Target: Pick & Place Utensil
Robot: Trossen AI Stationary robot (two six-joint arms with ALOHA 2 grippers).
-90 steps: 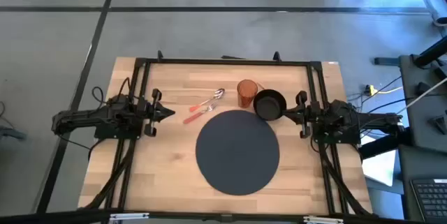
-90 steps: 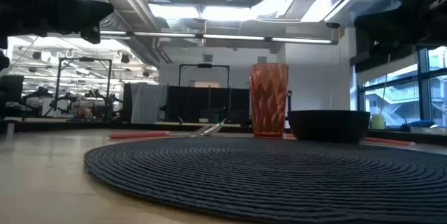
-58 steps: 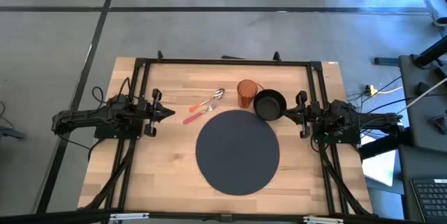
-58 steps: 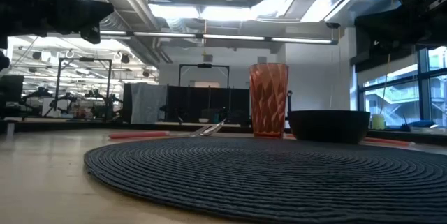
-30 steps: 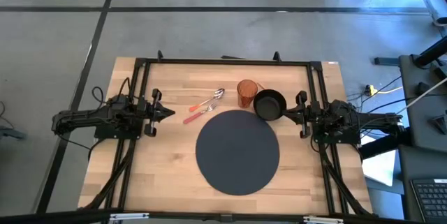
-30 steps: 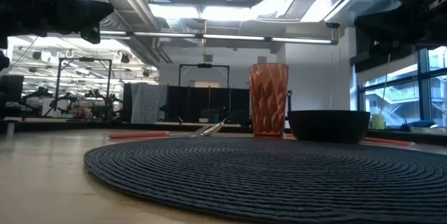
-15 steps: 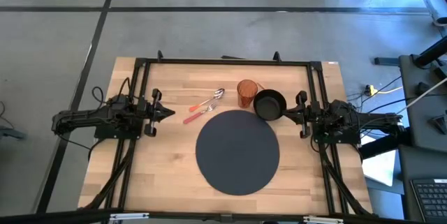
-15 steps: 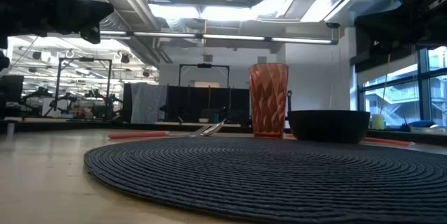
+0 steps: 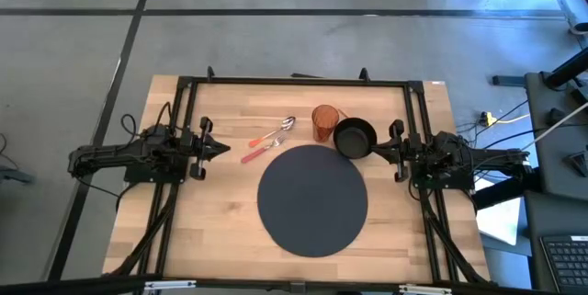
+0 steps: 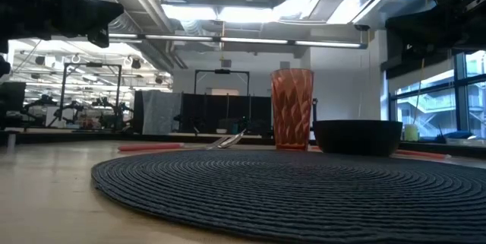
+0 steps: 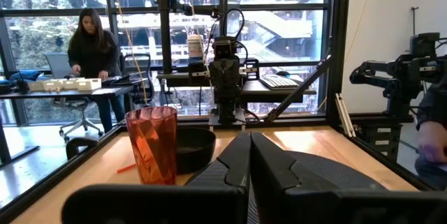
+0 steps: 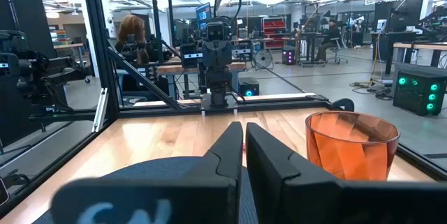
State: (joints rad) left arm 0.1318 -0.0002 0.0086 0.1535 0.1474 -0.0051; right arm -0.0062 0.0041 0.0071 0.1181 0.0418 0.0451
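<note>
Two utensils with red handles, a spoon [image 9: 278, 130] and a second one [image 9: 261, 150], lie flat on the wooden table left of an orange faceted cup [image 9: 323, 122] and a black bowl [image 9: 355, 137]. A round dark woven mat [image 9: 311, 199] lies at the table's middle. My left gripper [image 9: 225, 147] hovers at the table's left side, shut, pointing right, a short way left of the utensils. My right gripper [image 9: 374, 152] hovers at the right side, shut, pointing left, just right of the bowl. Both touch nothing.
A black metal frame [image 9: 294, 81] rims the table. The cup [image 10: 291, 108] and bowl [image 10: 357, 137] stand upright behind the mat [image 10: 288, 187] in the low view. People sit and stand in the room beyond the table, in both wrist views.
</note>
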